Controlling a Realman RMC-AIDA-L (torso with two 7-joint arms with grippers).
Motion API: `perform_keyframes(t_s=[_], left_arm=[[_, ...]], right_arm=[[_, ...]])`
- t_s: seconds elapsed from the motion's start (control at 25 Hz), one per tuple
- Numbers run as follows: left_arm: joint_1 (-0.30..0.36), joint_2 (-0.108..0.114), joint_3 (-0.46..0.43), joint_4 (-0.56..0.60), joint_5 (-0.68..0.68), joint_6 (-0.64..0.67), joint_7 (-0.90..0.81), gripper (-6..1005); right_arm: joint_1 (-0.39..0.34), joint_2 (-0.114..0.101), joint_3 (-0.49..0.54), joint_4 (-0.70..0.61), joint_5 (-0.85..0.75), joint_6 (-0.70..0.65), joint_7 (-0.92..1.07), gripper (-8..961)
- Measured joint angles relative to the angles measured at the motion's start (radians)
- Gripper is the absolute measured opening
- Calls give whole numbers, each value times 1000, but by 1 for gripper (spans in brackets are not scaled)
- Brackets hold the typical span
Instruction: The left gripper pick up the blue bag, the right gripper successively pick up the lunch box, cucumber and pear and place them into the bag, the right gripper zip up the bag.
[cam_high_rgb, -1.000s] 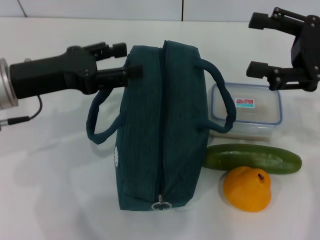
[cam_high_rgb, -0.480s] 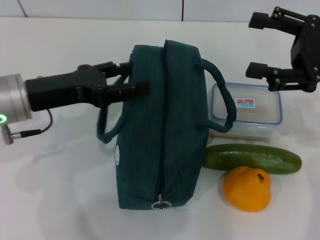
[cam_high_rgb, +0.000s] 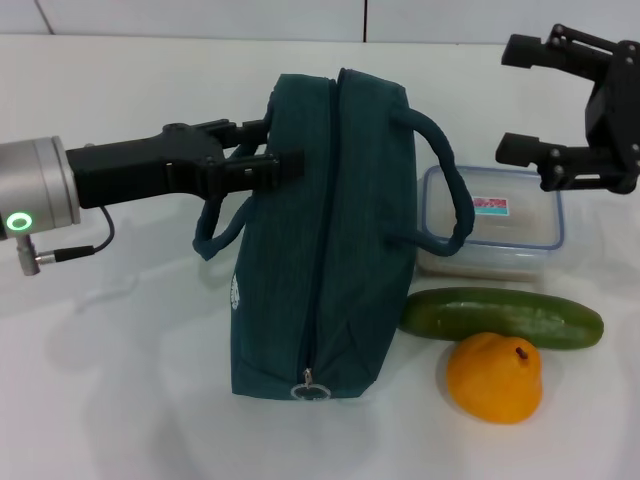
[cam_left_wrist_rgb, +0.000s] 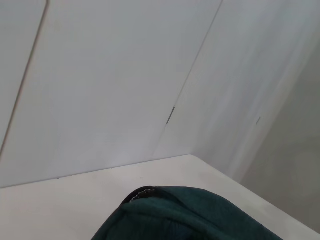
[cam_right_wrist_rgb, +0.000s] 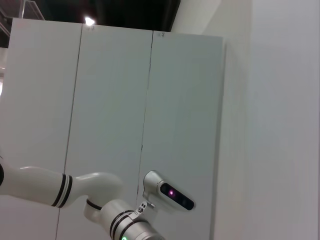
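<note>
We see our left hand (cam_high_rgb: 268, 150) reaching in from the left, its fingers open at the bag's near handle (cam_high_rgb: 215, 230) right at the upper left edge of the bag (cam_high_rgb: 325, 230). The bag lies on the white desk (cam_high_rgb: 120, 380) with its zip closed and its ring pull (cam_high_rgb: 307, 378) at the end farthest from the left hand. Its top end tilts slightly toward our right side. The green light on our left wrist (cam_high_rgb: 17, 221) is lit.

Our right hand (cam_high_rgb: 545, 105) hangs released above the desk, fingers spread wide, holding nothing. The box (cam_high_rgb: 500, 225) sits just below and beneath it, touching the bag's far handle (cam_high_rgb: 445, 180). The cucumber (cam_high_rgb: 500, 317) lies beyond the box from the right hand, its end against the bag's side. The pear (cam_high_rgb: 494, 377) rests just past the cucumber, touching it.

In the left wrist view only a dark curve of the bag (cam_left_wrist_rgb: 185, 215) shows against pale wall panels. The right wrist view shows cabinet doors and part of a white arm (cam_right_wrist_rgb: 75, 187).
</note>
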Motion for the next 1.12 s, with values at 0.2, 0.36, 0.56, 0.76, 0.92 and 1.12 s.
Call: perform_keyframes(t_s=[0.2,0.36,0.56,0.76,0.92,1.12], left_arm=[[-1,-1,-1,-4,-8,-6,6,831],[-11,-1,-13,-36,-10,-22,54,624],[-34,2,-27,-89,-11,-39,111,414],[-36,3,-29,-89,-13,-36,175,229],[-32,0,-52,-89,-28,-19,232,154],[-19,0,-51,-96,-67,-11,302,60]], right_arm=[[-14,1,0,0,-1,0,1,870],[-32,9,1,-1,-1,6,3,870],[-68,30,4,-10,16,39,3,870],[-142,72,5,-25,95,90,17,870],[-240,76,6,-151,210,167,43,870],[-401,86,7,-351,390,266,-7,870]])
